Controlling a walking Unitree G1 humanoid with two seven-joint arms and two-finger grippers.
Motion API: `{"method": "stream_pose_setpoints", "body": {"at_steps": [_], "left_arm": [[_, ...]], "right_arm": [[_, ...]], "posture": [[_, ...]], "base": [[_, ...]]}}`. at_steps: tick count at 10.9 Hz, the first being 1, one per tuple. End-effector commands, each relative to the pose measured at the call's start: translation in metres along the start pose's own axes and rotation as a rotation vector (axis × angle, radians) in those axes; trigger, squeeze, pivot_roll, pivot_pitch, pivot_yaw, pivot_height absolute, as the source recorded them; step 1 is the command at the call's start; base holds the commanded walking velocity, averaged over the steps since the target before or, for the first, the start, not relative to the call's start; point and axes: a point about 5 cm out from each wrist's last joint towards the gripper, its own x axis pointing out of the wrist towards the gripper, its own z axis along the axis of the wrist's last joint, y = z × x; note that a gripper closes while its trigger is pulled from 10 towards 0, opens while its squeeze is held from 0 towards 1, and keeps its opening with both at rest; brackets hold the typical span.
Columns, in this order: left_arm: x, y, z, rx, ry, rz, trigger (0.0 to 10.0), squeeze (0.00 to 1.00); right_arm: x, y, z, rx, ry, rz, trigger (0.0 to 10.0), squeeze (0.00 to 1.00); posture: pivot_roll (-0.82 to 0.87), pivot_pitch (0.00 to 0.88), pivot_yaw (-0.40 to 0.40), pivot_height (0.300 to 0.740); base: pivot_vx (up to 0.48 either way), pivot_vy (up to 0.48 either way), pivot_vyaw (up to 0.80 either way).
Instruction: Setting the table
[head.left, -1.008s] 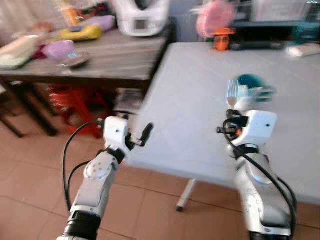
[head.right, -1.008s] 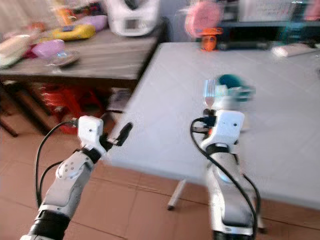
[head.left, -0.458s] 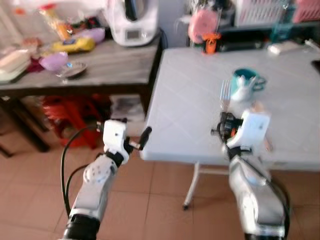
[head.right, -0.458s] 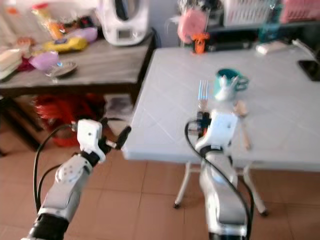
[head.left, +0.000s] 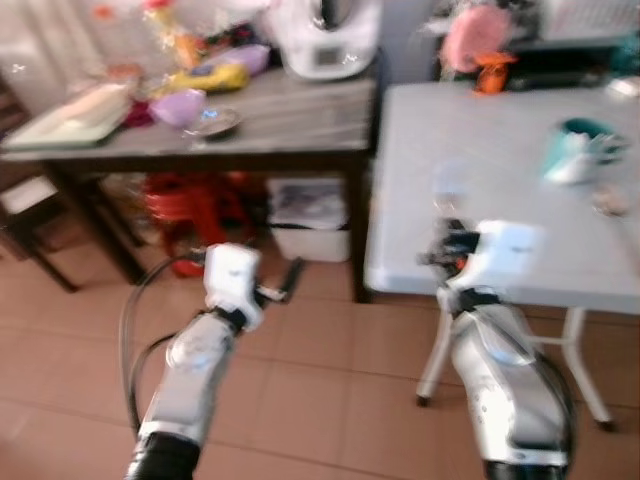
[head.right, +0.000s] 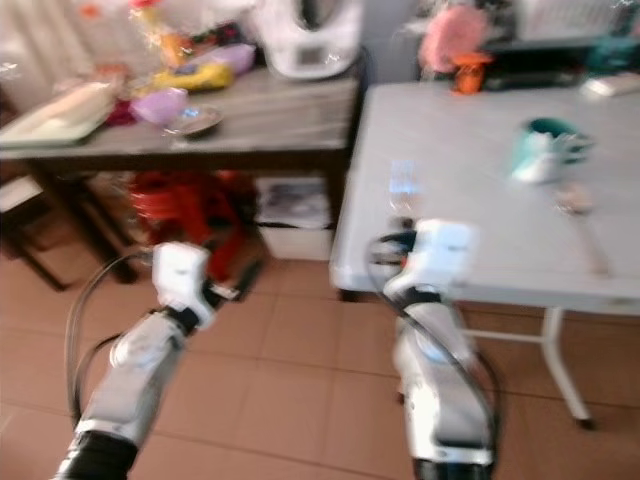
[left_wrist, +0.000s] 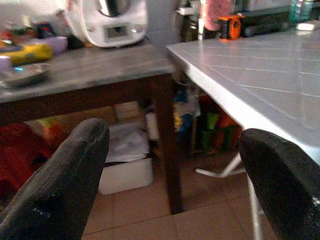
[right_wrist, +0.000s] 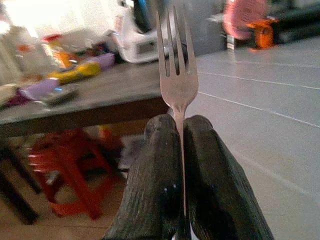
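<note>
Carrying step of the table setting, by the look of it: fork (right_wrist: 177, 75) pinched level between the right gripper's (right_wrist: 179, 131) two black fingers (right_wrist: 155, 165), handle back between the pads, tines pointing forward clear of the tips. White table (head.left: 480, 150) ahead of those fingers and slightly beyond, its near edge just past the wrist in the head views. Teal cup (head.left: 578, 152) well apart from the fork, far over on the table's right, with what may be a spoon (head.right: 578, 205) near it, too blurred to be sure. Left gripper (left_wrist: 172, 175) held out low over the tiled floor (head.left: 330, 360), fingers spread wide with nothing between them, the dark wooden table (left_wrist: 90, 65) and the white table's corner visible through the gap.

Next move, judged from this: carry the fork left towards the dark wooden table, keep it flat, lower until the handle rests on the surface, then part the fingers. Worth steadying first, since the head views are smeared with motion and a placement spot is hard to pick
</note>
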Motion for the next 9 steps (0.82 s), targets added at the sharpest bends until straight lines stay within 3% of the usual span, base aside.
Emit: {"method": "stream_pose_setpoints", "body": {"at_steps": [1, 9], "left_arm": [[0.0041, -0.0059, 0.0036, 0.01, -0.013, -0.021, 10.0, 0.0], [0.0082, -0.0124, 0.0042, 0.003, -0.016, -0.015, 10.0, 0.0]], "right_arm": [[0.0002, -0.0065, 0.0005, -0.008, -0.006, -0.023, 10.0, 0.0], [-0.0009, -0.0089, -0.0011, -0.011, -0.01, -0.03, 10.0, 0.0]], "posture": [[-0.14, 0.019, 0.147, 0.74], [-0.14, 0.018, 0.15, 0.74]], "base": [[0.0, 0.48, 0.0], [0.0, 0.48, 0.0]]}}
